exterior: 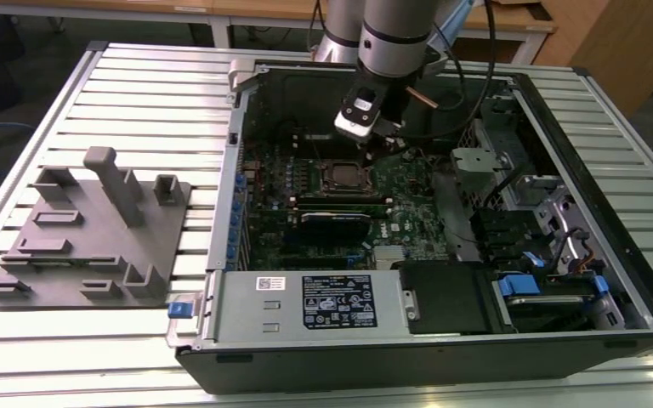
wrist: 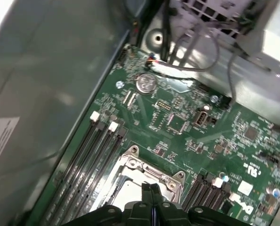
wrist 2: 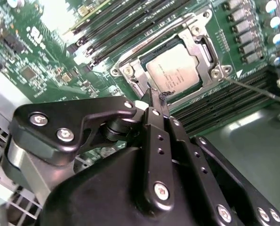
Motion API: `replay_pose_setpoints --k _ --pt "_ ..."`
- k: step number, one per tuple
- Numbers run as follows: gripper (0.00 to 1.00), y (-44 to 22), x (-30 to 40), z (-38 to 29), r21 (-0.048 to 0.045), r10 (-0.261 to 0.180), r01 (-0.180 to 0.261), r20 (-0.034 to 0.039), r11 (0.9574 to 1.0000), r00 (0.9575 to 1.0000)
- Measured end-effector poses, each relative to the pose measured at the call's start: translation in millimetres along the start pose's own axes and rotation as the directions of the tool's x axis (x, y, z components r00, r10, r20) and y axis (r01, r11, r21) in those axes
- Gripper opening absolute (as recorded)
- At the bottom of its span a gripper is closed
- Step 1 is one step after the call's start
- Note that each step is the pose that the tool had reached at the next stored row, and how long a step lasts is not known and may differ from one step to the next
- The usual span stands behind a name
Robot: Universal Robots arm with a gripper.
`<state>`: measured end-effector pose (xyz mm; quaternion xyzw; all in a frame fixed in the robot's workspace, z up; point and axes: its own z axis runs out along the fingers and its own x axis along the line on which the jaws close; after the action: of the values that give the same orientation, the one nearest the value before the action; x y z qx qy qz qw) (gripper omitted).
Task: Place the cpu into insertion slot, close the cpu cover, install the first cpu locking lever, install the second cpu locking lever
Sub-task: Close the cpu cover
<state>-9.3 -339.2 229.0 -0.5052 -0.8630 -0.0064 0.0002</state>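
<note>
The cpu (wrist 2: 172, 70), a silver-grey square, lies in the insertion slot (exterior: 342, 177) on the green board. The cpu cover (wrist 2: 201, 47) lies flat around it as a metal frame, the chip showing through its window. One wire locking lever (wrist 2: 168, 22) runs along the frame's front edge. Another thin lever (wrist 2: 260, 90) sticks out over the memory slots. My gripper (wrist 2: 156, 96) is shut with nothing between its fingertips, which hover just beside the frame's edge. In the first wrist view the gripper (wrist: 152, 188) sits over the cover (wrist: 140, 168). The exterior view has the gripper (exterior: 394, 143) above and behind the slot.
Long black memory slots (wrist 2: 121, 23) flank the socket on both sides. The open computer case (exterior: 599, 170) walls in the board, with cables and a drive cage at the exterior view's right and a power supply (exterior: 303, 302) in front. A grey fixture (exterior: 88, 229) stands on the table.
</note>
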Motion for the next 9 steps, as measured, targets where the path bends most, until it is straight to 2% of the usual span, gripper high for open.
replay_pose_setpoints --k 3,5,9 --pt "0.1 0.0 0.0 0.5 0.0004 -0.056 0.056 -0.0006 0.9985 0.9985" --pt "0.1 0.0 0.0 1.0 0.0005 -0.091 0.091 -0.001 0.9958 0.9958" --pt "0.1 0.0 0.0 2.0 0.001 -0.164 0.164 -0.0018 0.9865 0.9865"
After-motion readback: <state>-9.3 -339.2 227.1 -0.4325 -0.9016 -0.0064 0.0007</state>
